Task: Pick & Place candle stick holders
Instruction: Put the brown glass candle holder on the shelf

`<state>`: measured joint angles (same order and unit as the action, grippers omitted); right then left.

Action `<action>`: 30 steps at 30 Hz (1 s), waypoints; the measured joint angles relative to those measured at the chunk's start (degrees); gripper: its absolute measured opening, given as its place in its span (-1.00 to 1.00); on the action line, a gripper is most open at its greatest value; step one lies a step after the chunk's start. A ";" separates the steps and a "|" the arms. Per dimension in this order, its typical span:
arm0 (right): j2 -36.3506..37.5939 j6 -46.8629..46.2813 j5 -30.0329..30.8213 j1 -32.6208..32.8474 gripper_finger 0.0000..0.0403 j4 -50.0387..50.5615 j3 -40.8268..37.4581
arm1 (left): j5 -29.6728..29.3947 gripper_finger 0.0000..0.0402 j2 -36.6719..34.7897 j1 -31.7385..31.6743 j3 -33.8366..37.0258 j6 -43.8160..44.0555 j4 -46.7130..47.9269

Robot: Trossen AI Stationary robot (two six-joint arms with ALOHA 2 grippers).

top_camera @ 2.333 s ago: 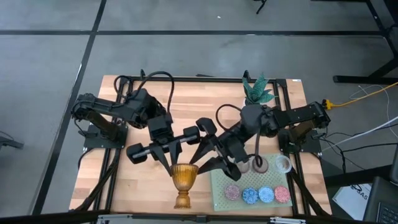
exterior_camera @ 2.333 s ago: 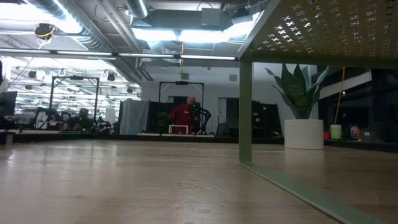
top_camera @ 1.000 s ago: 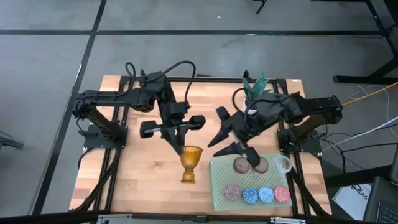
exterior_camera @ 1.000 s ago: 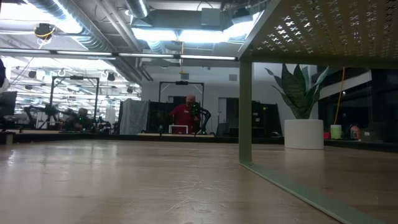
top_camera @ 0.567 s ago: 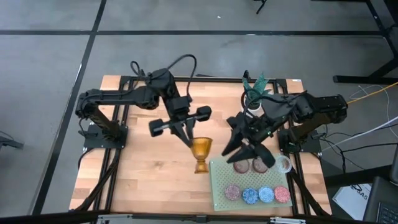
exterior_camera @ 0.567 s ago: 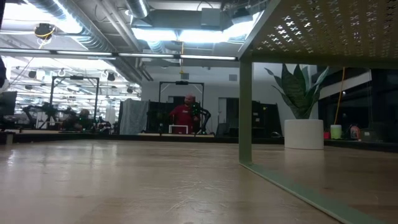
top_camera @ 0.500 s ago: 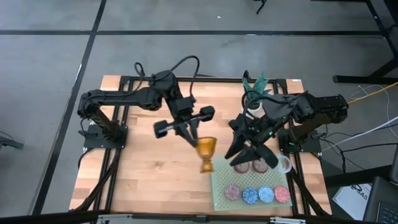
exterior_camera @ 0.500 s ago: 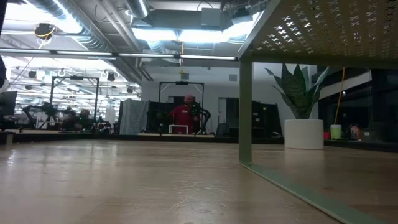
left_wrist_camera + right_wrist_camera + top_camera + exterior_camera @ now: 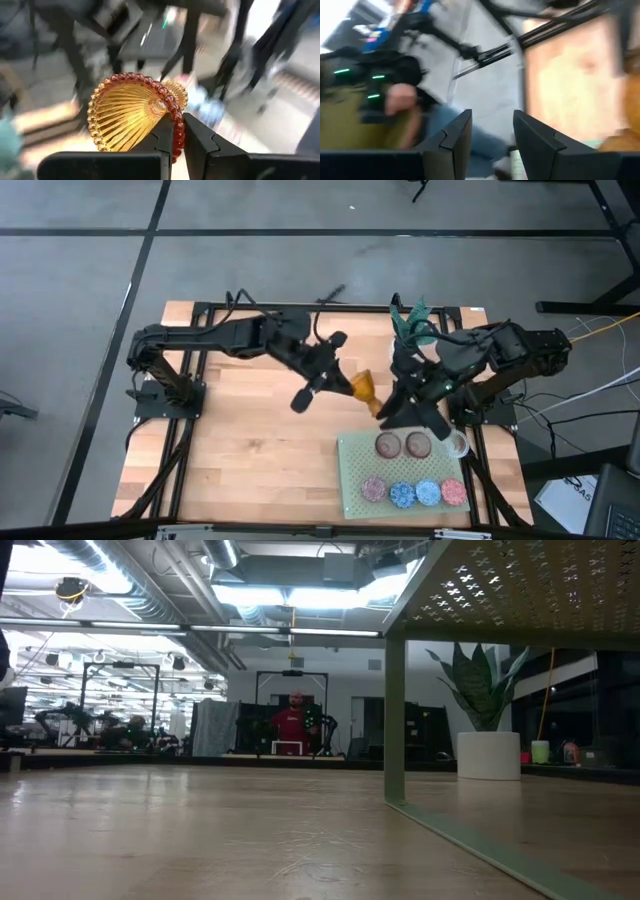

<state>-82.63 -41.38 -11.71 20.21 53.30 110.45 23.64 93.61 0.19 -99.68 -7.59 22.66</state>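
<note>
Wooden table (image 9: 250, 440) carries a green perforated shelf (image 9: 352, 470) under ceiling lights (image 9: 270, 595).

A robotics lab in an open industrial hall: exposed ducts (image 9: 130, 585) and strip lights (image 9: 290, 595) overhead, more test rigs (image 9: 290, 710) far beyond the table (image 9: 240, 440), a person (image 9: 291, 723) standing among them, grey concrete floor (image 9: 80, 280).

table: light wooden slatted top (image 9: 250, 450) in a black frame, middle of the high view
shelf: pale green perforated shelf (image 9: 352, 480), lower right of the table
plant: white pot with green plant (image 9: 412, 330), upper right edge of the table
clear cup: clear glass cup (image 9: 458, 444), on the shelf's upper right corner
</note>
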 joint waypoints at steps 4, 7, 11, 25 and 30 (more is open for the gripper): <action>-0.14 4.02 6.74 -0.04 -0.26 4.76 0.00 | -9.54 -0.91 -0.08 1.74 -5.48 -5.19 11.94; -0.53 6.96 13.04 0.00 -0.26 8.11 0.00 | -14.61 -0.91 -0.08 2.20 -8.56 -4.88 18.33; -1.28 12.64 21.75 -0.06 -0.26 8.49 0.00 | -23.27 -0.91 -0.13 3.98 -12.25 -4.79 23.93; -8.06 22.14 34.47 -4.40 -0.03 8.83 0.00 | -37.72 -0.91 -0.10 9.05 -13.57 -2.73 29.88; -10.53 22.18 34.37 -6.73 0.18 8.05 0.00 | -39.23 -0.91 -0.10 9.57 -13.57 -2.12 29.88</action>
<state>-93.16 -19.20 22.65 13.48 61.35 110.45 -15.59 93.51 9.76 -113.25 -9.72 52.54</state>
